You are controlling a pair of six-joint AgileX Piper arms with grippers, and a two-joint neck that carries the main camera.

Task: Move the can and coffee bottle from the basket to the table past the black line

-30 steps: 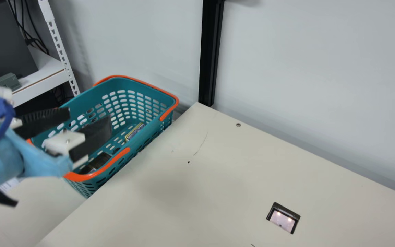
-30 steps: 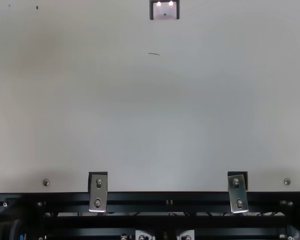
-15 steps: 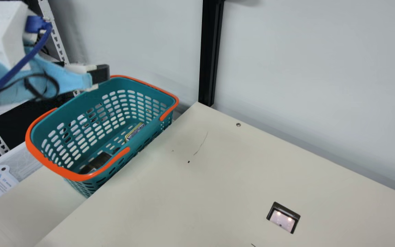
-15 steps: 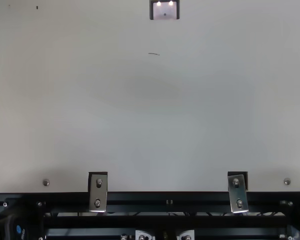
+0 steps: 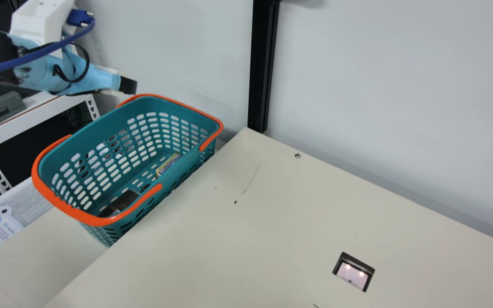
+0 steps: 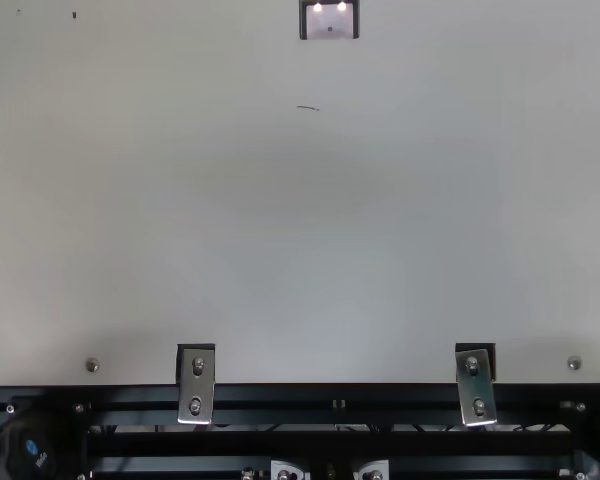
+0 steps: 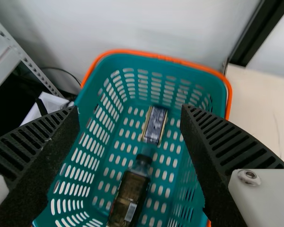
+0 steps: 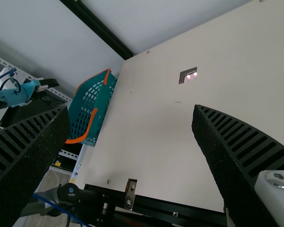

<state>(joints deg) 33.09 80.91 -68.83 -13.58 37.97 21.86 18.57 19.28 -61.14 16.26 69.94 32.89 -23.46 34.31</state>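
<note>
The left black ribbed gripper [image 7: 129,111], gaping and empty like the right gripper [image 8: 131,108], is rising above the teal plastic basket [image 7: 151,66], while the flat rectangular can [image 7: 155,125] and black-capped brown coffee bottle [image 7: 128,198] are lying below its jaws, still needing a grasp.

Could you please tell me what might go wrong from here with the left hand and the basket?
The open left hand faces the basket, so a wide-set finger might catch its rim on the way in. The coffee bottle's cap lies close to the can, so grasping one could nudge the other.
</note>
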